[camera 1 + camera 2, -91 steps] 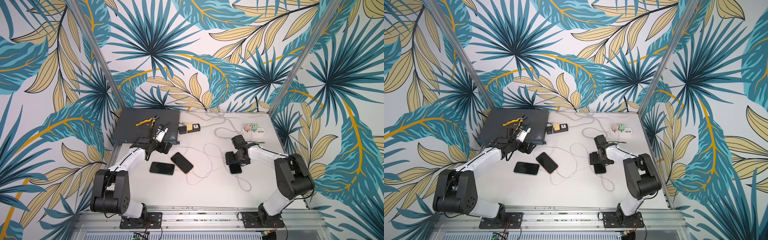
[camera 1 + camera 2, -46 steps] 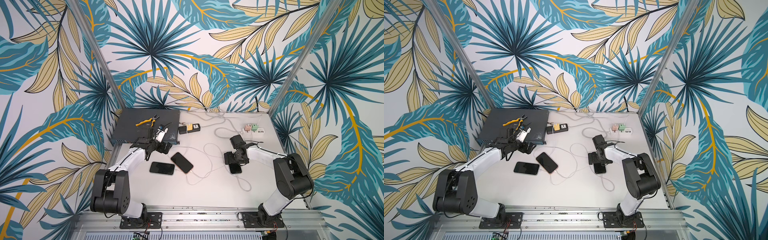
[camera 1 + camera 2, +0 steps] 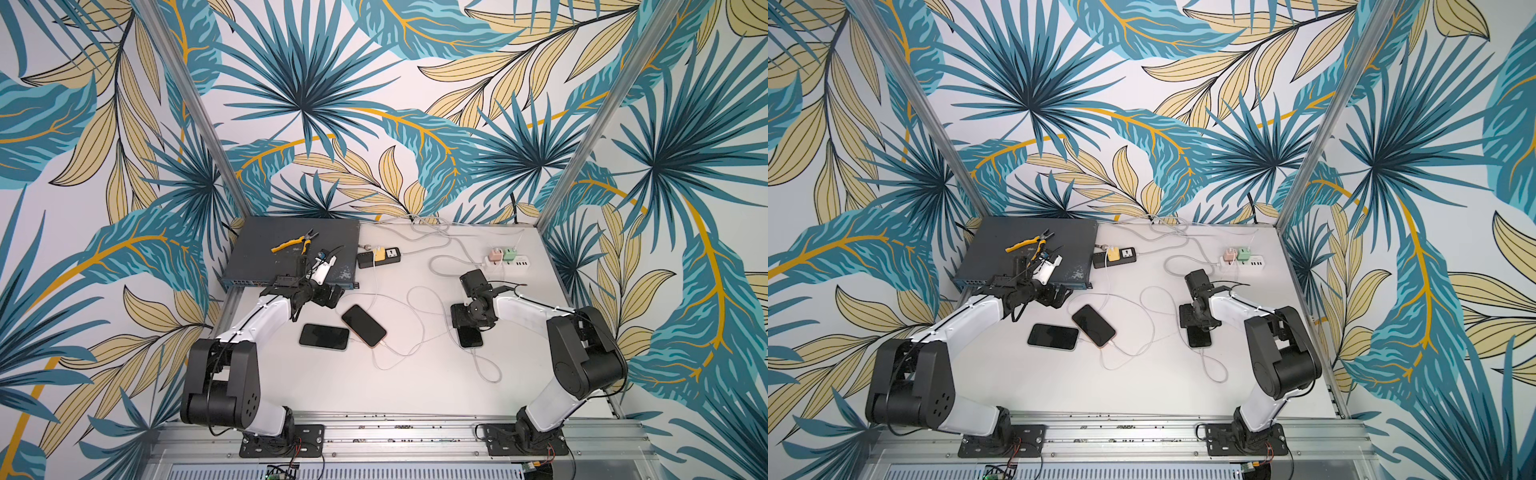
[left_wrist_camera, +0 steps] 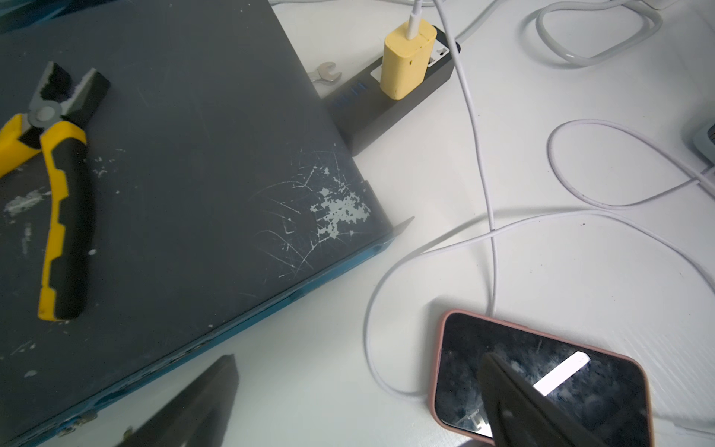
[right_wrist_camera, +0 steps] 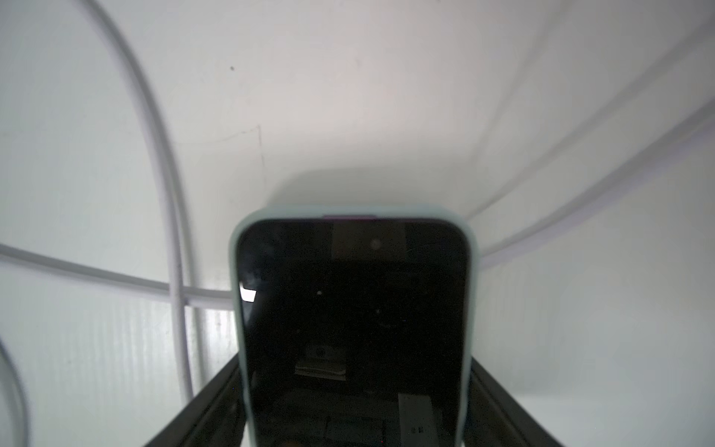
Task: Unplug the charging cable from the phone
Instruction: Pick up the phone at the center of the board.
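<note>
Calling the back wall 12 o'clock on the white table (image 3: 415, 395): the mint-cased phone (image 3: 470, 338) lies flat, screen up, out around 3 o'clock. Its charging cable (image 3: 487, 366) comes out of the 6 o'clock end and curls into a loop toward the front edge.

The right gripper (image 3: 471, 326) is down on the 12 o'clock half of that phone. In the right wrist view the phone (image 5: 354, 290) sits between the two dark fingers (image 5: 201, 406), one tight along each long edge. Honestly can't tell if it's squeezing or just straddling.

The left gripper (image 3: 328, 297) hangs at about 10 o'clock, by the front corner of the dark box (image 3: 266, 253). Its jaws are spread wide with nothing in them. In the left wrist view one finger sits over the pink-cased phone (image 4: 541, 379).

- The pink-cased phone and a black phone (image 3: 324, 336) lie side by side, left of centre.
- Yellow-handled pliers (image 3: 295, 242) lie on the box.
- A black power strip (image 3: 388, 255) with a yellow charger (image 3: 377, 254) is near 12 o'clock.
- A white power strip (image 3: 513, 262) is at about 1 o'clock.
</note>
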Controlling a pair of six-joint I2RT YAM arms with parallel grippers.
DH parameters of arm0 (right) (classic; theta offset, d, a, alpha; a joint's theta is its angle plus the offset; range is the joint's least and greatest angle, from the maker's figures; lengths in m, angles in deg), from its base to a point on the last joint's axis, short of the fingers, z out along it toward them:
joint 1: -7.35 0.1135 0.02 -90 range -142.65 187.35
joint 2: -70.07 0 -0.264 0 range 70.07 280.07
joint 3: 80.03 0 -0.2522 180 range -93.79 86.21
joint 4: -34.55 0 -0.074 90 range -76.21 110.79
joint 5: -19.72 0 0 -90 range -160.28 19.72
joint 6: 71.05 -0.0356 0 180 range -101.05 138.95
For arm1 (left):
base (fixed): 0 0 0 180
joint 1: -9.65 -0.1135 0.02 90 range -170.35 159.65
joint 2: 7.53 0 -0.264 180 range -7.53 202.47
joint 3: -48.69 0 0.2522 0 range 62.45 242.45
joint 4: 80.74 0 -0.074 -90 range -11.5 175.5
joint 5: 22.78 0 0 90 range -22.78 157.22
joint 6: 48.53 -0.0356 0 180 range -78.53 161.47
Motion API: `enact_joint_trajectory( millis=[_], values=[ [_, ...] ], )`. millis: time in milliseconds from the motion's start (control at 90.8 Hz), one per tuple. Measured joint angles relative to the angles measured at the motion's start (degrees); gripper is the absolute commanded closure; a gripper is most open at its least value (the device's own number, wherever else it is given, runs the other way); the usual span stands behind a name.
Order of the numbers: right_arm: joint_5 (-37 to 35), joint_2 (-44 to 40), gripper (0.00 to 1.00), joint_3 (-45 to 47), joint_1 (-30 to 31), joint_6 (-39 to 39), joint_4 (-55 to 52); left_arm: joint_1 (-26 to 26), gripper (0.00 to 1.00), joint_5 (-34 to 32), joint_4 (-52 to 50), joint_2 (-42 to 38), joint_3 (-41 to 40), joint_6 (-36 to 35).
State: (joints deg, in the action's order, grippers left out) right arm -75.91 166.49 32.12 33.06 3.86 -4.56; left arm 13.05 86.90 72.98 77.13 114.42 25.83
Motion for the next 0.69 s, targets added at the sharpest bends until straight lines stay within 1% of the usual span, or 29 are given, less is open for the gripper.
enact_joint_trajectory(
  millis=[55,154,275,419,551,694],
  values=[
    [-0.09,-0.39,0.40,0.02,0.00,0.04,-0.02,0.00,0.00,0.22,-0.20,0.00,0.09,0.00],
    [-0.37,-2.45,0.43,0.07,0.00,0.42,0.02,0.00,0.00,1.01,-0.61,0.00,0.76,0.02],
    [-0.46,-6.93,0.45,0.09,0.00,1.95,1.11,0.00,0.00,2.62,-0.81,0.00,2.05,0.17],
    [1.01,-11.72,0.45,-0.07,0.00,5.27,4.52,0.15,0.00,6.25,-0.96,0.00,3.80,0.87],
    [5.60,-12.94,0.44,-1.49,0.00,8.57,7.58,0.61,0.00,11.67,-1.11,0.00,5.44,2.16],
    [15.32,-12.96,0.42,-2.47,0.00,9.99,12.98,1.60,0.00,19.96,-1.18,0.00,7.54,4.39]
  ],
)
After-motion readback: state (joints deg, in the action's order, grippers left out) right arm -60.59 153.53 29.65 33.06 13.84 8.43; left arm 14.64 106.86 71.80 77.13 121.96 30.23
